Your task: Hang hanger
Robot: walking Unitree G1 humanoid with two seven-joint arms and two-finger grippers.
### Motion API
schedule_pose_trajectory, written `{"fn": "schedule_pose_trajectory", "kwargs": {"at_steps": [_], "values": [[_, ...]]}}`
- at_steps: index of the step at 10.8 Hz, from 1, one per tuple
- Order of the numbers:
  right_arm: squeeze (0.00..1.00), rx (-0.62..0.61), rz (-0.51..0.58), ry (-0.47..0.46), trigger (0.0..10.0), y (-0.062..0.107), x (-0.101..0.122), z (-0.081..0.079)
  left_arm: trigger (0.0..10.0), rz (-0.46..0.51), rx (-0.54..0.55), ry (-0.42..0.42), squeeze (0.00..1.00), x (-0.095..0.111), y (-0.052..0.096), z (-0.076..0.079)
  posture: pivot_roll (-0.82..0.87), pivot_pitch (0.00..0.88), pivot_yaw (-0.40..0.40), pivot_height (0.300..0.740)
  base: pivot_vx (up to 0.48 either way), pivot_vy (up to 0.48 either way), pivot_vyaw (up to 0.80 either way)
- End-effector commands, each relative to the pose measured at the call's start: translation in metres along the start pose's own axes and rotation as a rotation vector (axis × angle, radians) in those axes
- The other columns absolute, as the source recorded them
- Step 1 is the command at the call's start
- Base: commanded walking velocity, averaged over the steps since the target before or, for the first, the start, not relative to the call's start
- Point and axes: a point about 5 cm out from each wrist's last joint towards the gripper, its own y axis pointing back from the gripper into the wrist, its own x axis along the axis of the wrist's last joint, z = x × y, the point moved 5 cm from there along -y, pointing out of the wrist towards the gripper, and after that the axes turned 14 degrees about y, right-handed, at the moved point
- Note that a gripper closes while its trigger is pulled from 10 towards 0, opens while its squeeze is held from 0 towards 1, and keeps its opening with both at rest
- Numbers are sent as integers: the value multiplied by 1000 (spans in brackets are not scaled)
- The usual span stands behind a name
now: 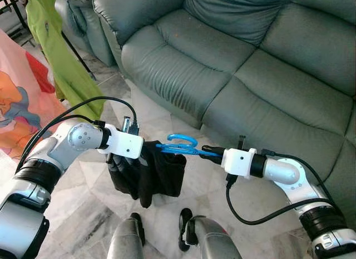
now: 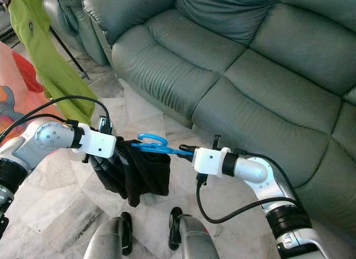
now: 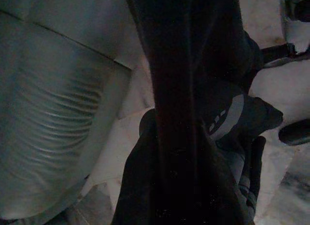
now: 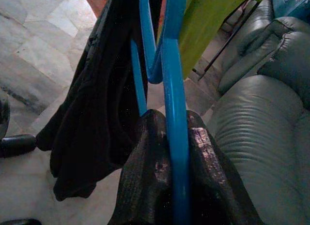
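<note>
**Holding a blue hanger with dark clothing between both arms**

Looking down through the head camera, I see my right pincer (image 1: pixel 207 152) clamped shut on one end of a blue hanger (image 1: pixel 179 146), which is held roughly level in the air above a pale tiled floor (image 1: pixel 83 214). A black garment (image 1: pixel 150 172) is draped over the hanger and hangs down. My left pincer (image 1: pixel 123 161) reaches into the garment's folds at the hanger's other end; I cannot tell how far it is open. A grey-green sofa (image 1: pixel 250 64) stands just ahead. A lime green garment (image 1: pixel 61 58) hangs to my left.
</note>
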Motion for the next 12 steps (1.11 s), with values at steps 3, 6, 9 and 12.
{"fn": "schedule_pose_trajectory", "kwargs": {"at_steps": [3, 6, 9, 12], "values": [[1000, 8, 86, -40, 10000, -2, 13, 8, 0, 38, -39, 31, 0, 1, -10, 19, -60, 222, -41, 740, 0, 0, 0], [1000, -73, 189, -275, 10000, 9, 27, 65, 0, 70, 30, 225, 0, -19, -4, 20, -69, 216, -36, 740, 0, 0, 0], [1000, -254, 227, -333, 10000, 25, 28, 110, 0, 115, 107, 331, 0, -24, -4, 19, -60, 212, -41, 740, 0, 0, 0], [1000, -181, 232, -385, 10000, 38, 30, 114, 0, 129, 111, 372, 0, -25, -9, 31, -61, 208, -37, 740, 0, 0, 0]]}}
